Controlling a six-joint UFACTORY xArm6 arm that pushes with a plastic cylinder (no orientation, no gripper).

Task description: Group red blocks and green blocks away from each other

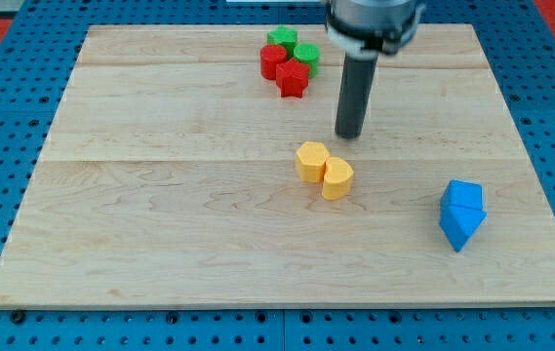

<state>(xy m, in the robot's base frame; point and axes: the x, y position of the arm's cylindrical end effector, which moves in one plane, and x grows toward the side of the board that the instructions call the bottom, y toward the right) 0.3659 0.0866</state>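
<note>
Nearest the view's bottom, close to the board's right edge, sit two blue blocks pressed together: an upper blue block (463, 196) and, just below it and touching, a lower blue block (460, 226) with angled faces. Their exact shapes are hard to make out.

Farther up, near the middle of the wooden board (160, 224), lie two yellow blocks in contact: a yellow hexagonal block (311, 161) on the view's left, and a yellow heart-like block (336, 179) just to its lower right.

Above and slightly right of that pair, my tip (349, 134) rests on the board, apart from every block. The dark rod rises from it toward the top edge. It is a plain rod with no claw, so there is nothing to open, close or hold.

Farthest away, near the board's top edge and a little right of its middle, the task's blocks form one tight cluster to the upper left of my tip. A green star-like block (281, 40) is at the top, a green round block (306, 55) at the right, a red round block (273, 61) at the left, and a red star-like block (293, 79) at the bottom. Reds and greens touch one another, not yet separated.
</note>
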